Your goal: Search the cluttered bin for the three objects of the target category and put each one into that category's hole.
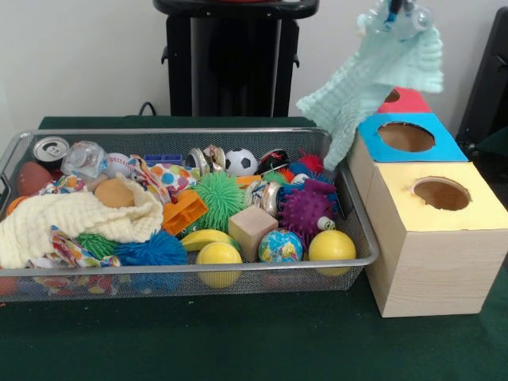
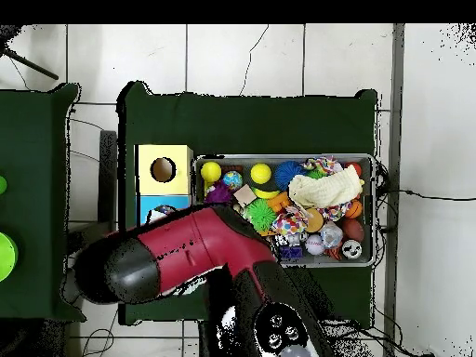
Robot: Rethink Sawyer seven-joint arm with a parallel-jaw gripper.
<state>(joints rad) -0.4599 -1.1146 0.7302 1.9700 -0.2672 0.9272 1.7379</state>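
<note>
A mint-green knitted cloth dangles from the robot's gripper above the red and blue lids of the wooden sorting box, the claw clamped on the cloth's top edge. Beneath it the box presents three compartments in a row, each with a round hole: a red lid at the far end, partly hidden by the cloth, a blue lid in the middle and a yellow lid nearest the camera. Just beside the box, a wire mesh bin sits on the green table, packed with toys: yellow balls, a globe ball, a wooden cube, spiky green and purple balls, a small soccer ball, a drinks can and a cream cloth heaped at one end. Overhead, the red arm covers the box's end compartment.
</note>
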